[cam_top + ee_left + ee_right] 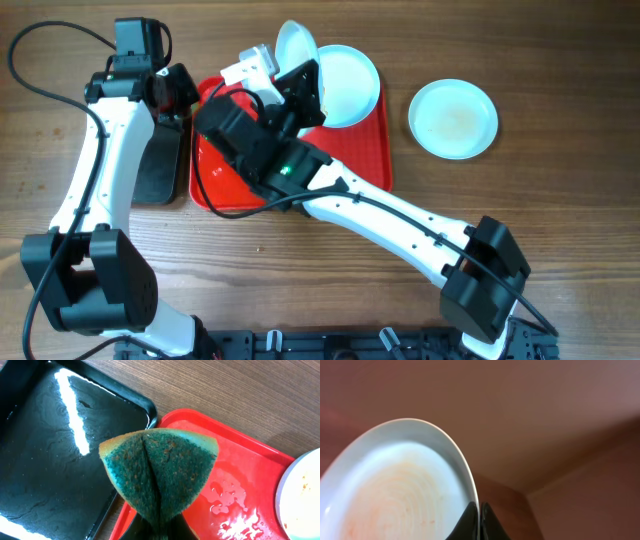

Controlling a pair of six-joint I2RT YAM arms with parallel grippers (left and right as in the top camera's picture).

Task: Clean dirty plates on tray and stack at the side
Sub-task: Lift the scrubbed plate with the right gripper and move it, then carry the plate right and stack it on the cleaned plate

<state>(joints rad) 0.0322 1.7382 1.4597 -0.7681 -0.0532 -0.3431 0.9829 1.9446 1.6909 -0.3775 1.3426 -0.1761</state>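
we see our right gripper (480, 512) clamped on the rim of a tilted white plate (395, 490), which has faint orange-brown streaks across its face and is lifted over the far edge of the red tray (225, 185). a second plate (350, 85) lies at the tray's far right corner. a third plate (453, 118), lightly stained, sits on the wooden table (560, 190) to the right of the tray. our left gripper (172, 90) pinches a folded green sponge (160, 470), held above the spot where the wet black tray (40, 485) meets the red one.
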